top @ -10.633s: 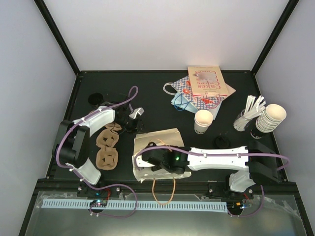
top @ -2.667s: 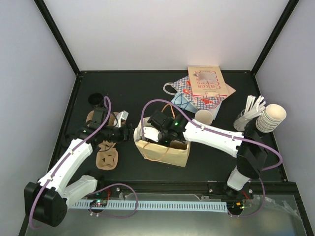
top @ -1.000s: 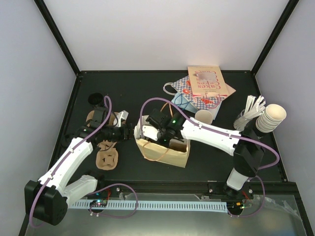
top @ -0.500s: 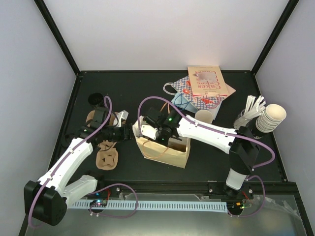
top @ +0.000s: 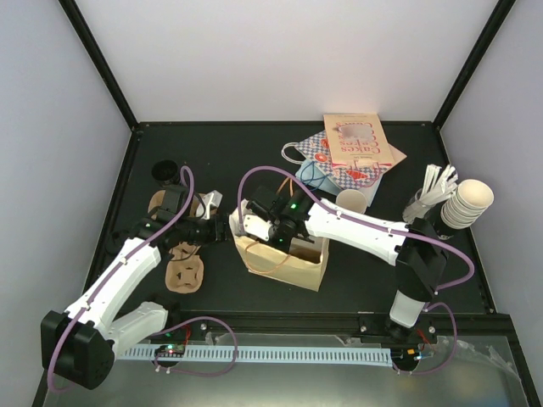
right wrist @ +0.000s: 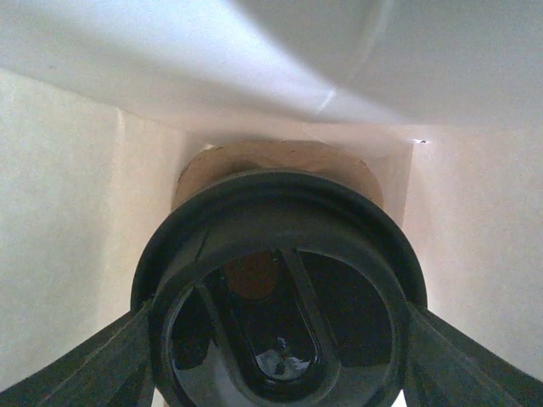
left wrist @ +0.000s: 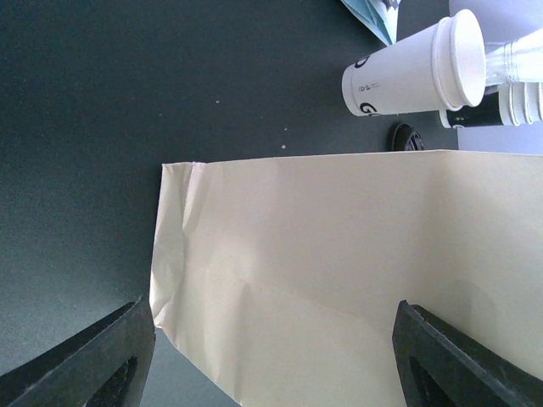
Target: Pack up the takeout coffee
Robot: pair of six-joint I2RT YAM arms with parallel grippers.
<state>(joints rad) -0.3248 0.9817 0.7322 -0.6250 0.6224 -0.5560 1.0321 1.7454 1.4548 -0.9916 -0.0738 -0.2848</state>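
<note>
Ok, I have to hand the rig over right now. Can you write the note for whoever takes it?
The left pincer is open, at the left wall of the tan paper bag, and not clamped on it.
The right pincer is down in the bag's mouth, shut on the takeout coffee.
Done: the bag stands upright and open, and the coffee is inside its walls.
Left: it cannot be told whether the coffee rests on the bag's bottom. Probably lower it until it does, open the right pincer, then lift that arm clear of the bag.
</note>
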